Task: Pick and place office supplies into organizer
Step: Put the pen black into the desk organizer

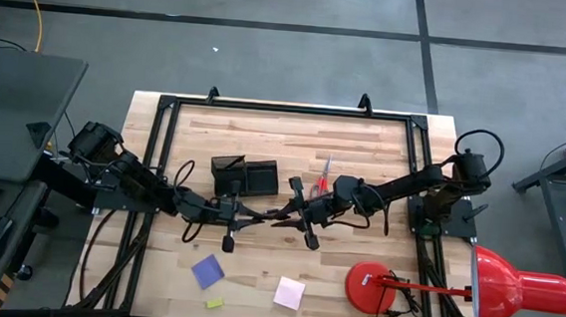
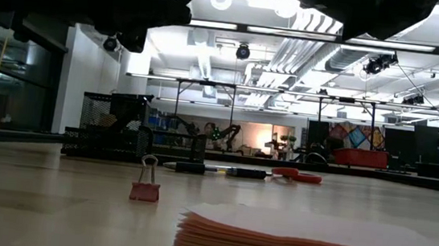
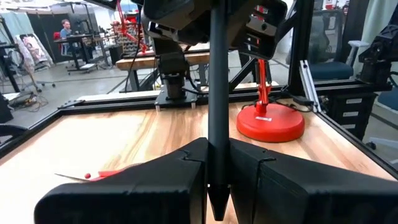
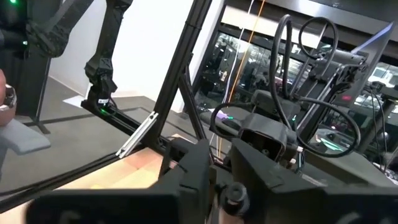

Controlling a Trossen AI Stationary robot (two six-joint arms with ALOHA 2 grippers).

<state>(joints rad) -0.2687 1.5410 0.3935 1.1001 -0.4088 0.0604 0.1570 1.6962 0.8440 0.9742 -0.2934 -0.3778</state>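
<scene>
A dark pen (image 3: pixel 217 106) is clamped between the closed fingers of the left end effector (image 1: pixel 277 218) and presented above mid-worktop, seemingly for a handover. The right end effector (image 1: pixel 297 215) is met there, closing around what appears to be the pen's end. The organizer (image 1: pixel 244 177) stands just behind.

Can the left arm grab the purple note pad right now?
Probably not yet. The left gripper is shut on a dark pen, so it is busy, though the purple note pad lies uncovered on the table nearby.
</scene>
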